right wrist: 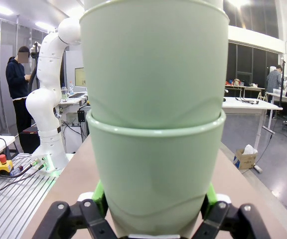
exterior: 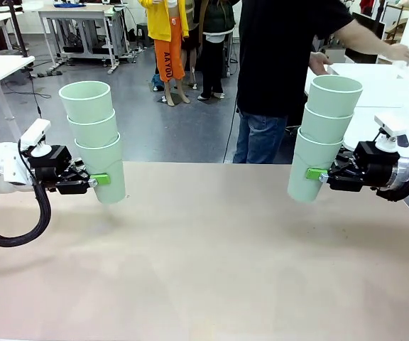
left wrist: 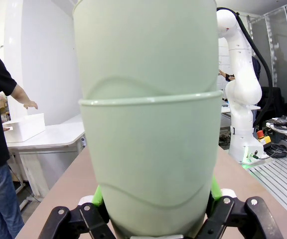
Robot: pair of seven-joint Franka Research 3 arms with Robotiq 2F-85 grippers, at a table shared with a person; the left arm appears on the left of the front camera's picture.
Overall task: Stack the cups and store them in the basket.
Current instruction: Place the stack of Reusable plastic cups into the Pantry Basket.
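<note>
As seen nearest, worktop (exterior: 204, 270): tan surface; both stacks hang above it, touching nothing on it
Left gripper (exterior: 104, 180): near left, fingers clamped on the lowest cup of its stack, green pads pressed to either side of the wall
Left stack (exterior: 94, 138): three cups nested, mouths up, leaning with the top towards the left; base clear of the worktop
Right gripper (exterior: 311, 174): near right, closed the same way on the lowest cup of its own stack
Right stack (exterior: 322, 135): three cups nested, mouths up, top leaning to the right; well apart from the left stack
Person (exterior: 282, 57): at the far side, turned to the right, hands out over a white side table
Basket (left wrist: 26, 127): a white box on that side table, under the person's hand; probably the basket, though I cannot tell for sure
Step in hand: stacking looks half done; six cups in two threes; storing not yet begun
Next move: likely joining the stacks; one base must line up over the other's open top cup, tilts matched, then lower straight; the basket must be within reach first
</note>
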